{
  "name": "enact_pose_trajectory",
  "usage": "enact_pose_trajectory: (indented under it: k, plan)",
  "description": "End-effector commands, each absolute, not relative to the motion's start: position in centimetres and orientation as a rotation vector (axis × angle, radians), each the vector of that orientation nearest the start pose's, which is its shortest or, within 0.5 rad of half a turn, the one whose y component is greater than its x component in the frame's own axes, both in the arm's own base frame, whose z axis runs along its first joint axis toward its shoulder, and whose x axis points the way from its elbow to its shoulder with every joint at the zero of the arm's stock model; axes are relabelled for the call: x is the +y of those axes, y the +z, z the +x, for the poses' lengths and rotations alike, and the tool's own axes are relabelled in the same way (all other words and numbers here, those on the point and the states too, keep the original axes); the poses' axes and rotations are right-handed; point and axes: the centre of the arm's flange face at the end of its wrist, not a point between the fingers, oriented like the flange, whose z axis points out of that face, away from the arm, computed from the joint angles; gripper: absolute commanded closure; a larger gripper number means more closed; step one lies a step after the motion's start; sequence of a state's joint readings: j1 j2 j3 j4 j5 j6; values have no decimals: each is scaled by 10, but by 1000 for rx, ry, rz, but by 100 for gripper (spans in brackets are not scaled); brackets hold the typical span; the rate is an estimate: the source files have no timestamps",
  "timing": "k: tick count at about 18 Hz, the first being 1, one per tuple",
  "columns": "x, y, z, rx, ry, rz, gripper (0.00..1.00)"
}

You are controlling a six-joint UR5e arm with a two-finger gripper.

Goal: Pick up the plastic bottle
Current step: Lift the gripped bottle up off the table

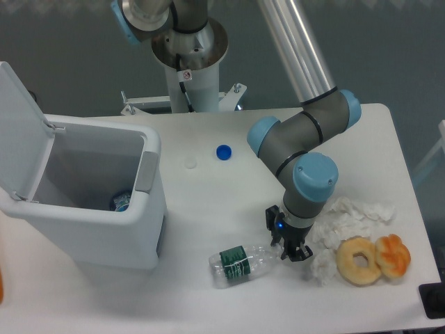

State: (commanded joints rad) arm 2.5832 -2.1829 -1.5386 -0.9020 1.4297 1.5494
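Note:
The plastic bottle (243,261) is clear and crinkled with a dark green label band. It lies tilted on the white table (208,202) to the right of the bin. Its neck end points right and sits between the fingers of my gripper (285,246). The gripper points down, just left of the crumpled tissue, and is closed on the bottle's neck end. The bottle's label end rests low near the table, and whether it touches the table cannot be told.
An open white bin (90,202) stands at the left with a blue-topped item inside. A small blue cap (223,152) and a white disc (190,164) lie mid-table. Crumpled white tissue (348,212) and two doughnuts (359,261) (393,255) lie at the right.

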Motion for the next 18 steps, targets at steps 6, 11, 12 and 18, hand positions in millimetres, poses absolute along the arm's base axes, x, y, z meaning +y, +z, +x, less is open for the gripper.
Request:
enact_pose_trajectory:
  k: [6, 11, 12, 18]
  plan:
    - [464, 274, -520, 567, 194, -2896, 76]
    - [429, 325, -542, 513, 104, -2994, 79]
    - [424, 338, -549, 511, 71, -3004, 79]
    - [391, 375, -566, 545, 44, -3031, 93]
